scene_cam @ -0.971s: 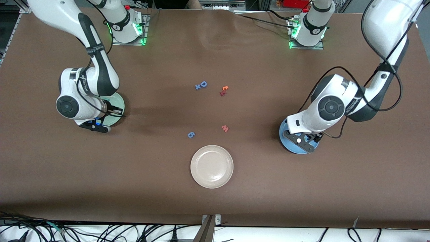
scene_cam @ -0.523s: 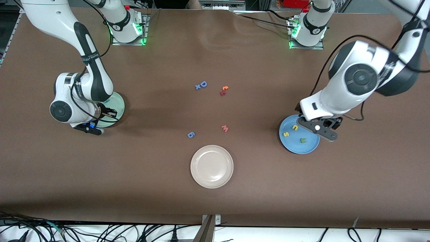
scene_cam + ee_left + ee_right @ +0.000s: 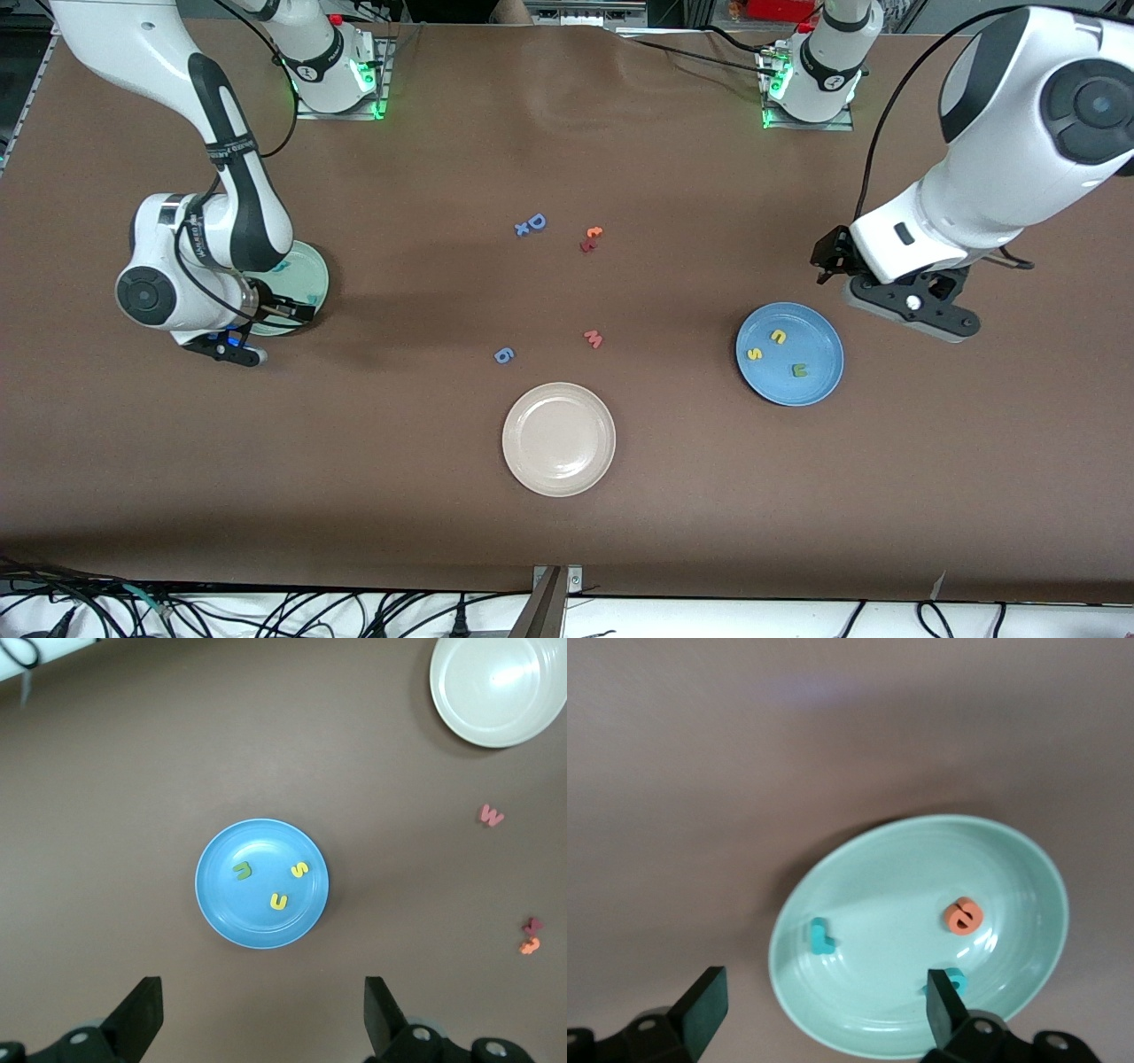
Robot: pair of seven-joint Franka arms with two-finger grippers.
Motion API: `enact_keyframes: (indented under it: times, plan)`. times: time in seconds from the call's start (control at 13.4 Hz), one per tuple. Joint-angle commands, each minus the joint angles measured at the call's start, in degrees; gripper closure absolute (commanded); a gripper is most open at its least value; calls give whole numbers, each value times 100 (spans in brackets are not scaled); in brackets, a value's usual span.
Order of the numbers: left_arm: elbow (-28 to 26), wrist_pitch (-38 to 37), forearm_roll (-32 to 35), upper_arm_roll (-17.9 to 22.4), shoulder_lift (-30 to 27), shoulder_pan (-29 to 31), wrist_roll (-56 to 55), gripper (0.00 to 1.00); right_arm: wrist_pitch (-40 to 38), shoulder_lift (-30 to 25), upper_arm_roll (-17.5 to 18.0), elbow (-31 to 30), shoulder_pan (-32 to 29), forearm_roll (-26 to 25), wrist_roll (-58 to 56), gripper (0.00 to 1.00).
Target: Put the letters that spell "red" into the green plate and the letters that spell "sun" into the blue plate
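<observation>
- My right gripper (image 3: 232, 341), at the left of the front frame, hangs over the green plate's (image 3: 312, 276) lower edge, fingers spread wide, nothing between them.
- In that plate, as my right wrist view shows, lie the teal r (image 3: 821, 936), the orange e (image 3: 963, 915) and the teal d (image 3: 953, 978), the last partly hidden by a fingertip.
- Mid-frame, loose on the table: a blue D (image 3: 534, 222), a red-orange pair (image 3: 590, 238), a blue 6 (image 3: 503, 355), a pink w (image 3: 593, 338), and a cream plate (image 3: 558, 439) below them.
- Toward the right, the blue plate (image 3: 819, 350) holds the yellow s (image 3: 755, 354), yellow n (image 3: 778, 337) and green u (image 3: 799, 370), all apart.
- My left gripper (image 3: 908, 301) hovers just above and right of that plate, fully open and empty.
- These letters look tiny, light and foam-like; I judge a pinch across a stroke would be needed, and they would skid easily on the glossy plates.
- The brown table (image 3: 354, 496) is matte, flat and roomy; both words look sorted.
</observation>
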Motion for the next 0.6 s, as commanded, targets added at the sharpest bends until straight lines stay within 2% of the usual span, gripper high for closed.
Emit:
enact_keyframes:
  times: [0.0,0.15,0.3,0.37,0.52]
  plan:
    - [-212,-33,-625,827,-400,-340,38,0,-1431,-42,31,1256,-18,0,-26,0]
    - [-606,28,-662,1162,-690,-551,12,0,-2409,-42,39,2181,-18,53,-17,0]
    - [-1036,230,-662,1426,-1015,-648,3,0,-2982,-129,83,2728,-9,62,-25,0]
    - [-1178,266,-653,1549,-1130,-727,-15,0,-3080,-243,153,2826,-1,106,-26,0]
    - [-1197,257,-627,1550,-1157,-693,-355,0,-3081,-498,259,2853,8,132,-60,1]
